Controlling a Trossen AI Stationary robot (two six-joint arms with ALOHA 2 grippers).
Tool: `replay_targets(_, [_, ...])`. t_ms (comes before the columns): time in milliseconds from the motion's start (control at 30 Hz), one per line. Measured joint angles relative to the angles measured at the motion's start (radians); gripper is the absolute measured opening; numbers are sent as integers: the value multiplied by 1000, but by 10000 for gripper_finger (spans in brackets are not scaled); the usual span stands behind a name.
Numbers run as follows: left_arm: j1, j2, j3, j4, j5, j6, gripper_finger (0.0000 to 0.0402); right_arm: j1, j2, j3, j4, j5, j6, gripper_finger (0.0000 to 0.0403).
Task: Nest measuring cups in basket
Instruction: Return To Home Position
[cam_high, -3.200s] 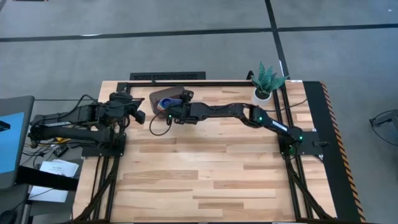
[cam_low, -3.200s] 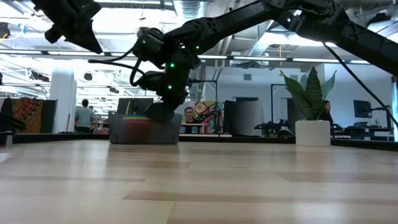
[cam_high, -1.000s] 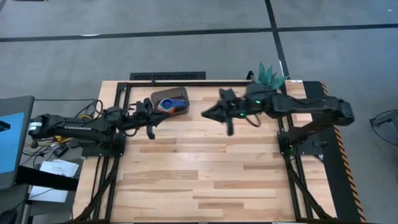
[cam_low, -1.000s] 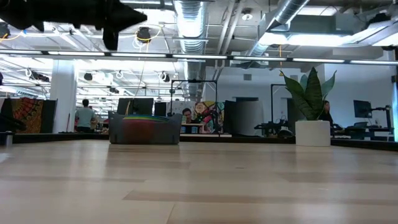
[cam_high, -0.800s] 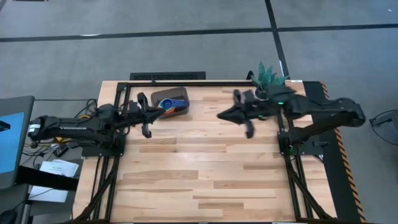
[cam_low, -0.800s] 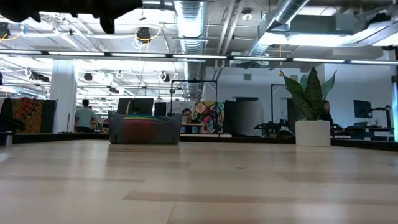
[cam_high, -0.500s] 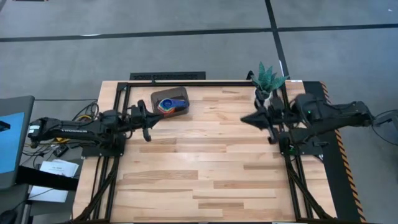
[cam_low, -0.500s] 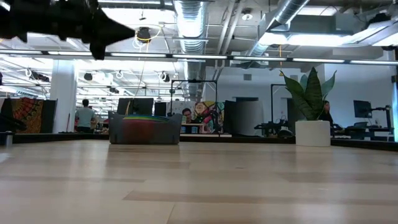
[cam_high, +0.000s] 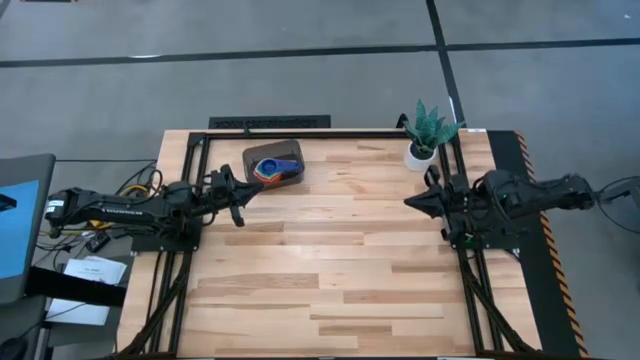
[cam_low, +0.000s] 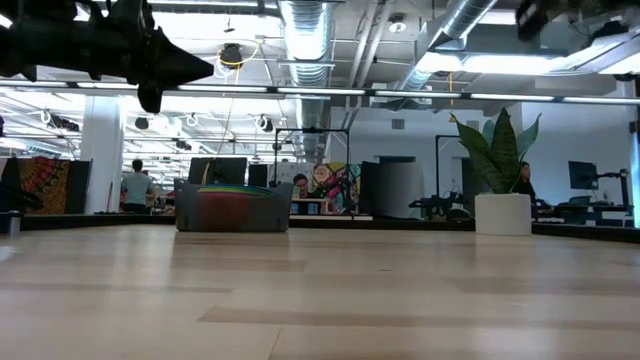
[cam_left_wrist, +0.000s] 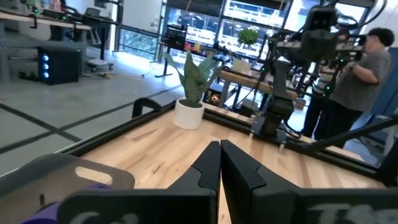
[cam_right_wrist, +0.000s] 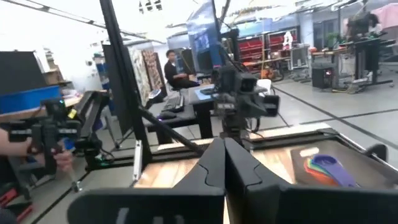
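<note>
1. The basket (cam_high: 250, 156) is set near the far edge of the table (cam_high: 330, 270), left of centre. The measuring cups (cam_high: 270, 168) are stacked inside it, a blue one uppermost and the handles fanned to one side. In the low view their colours are seen through the basket's wall.
2. The left gripper (cam_high: 244, 190) is held above the table, just beside the basket's near corner and not touching it. In the left wrist view its fingers (cam_left_wrist: 205, 169) are seen pressed together with nothing between them.
3. The right gripper (cam_high: 410, 201) is held at the table's right side, well apart from the basket and near the white plant pot (cam_high: 420, 155). Its fingers (cam_right_wrist: 211, 165) are likewise pressed together and empty.
4. The nesting is judged done, and only the folding of both arms to rest is judged left.
5. The main risk is judged to lie with the left arm. If it is swung sideways rather than drawn straight back, the basket could be clipped and pushed along the table, or the stack jolted.
6. A smaller risk is judged on the right, where the plant could be brushed and its pot tipped if that arm is folded toward the far edge.
7. Whether every cup is fully seated cannot be told, so a loose top cup could be tilted by any knock.
</note>
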Motion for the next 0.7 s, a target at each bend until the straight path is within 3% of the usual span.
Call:
replay_targets(367, [0,-46,0,-15,51,9,0,-79,-250,-260,-40,-2,1,10])
replay_targets(700, [1,-326,0,-347,50,99,0,-98,-399,-377,-57,-6,-19,11])
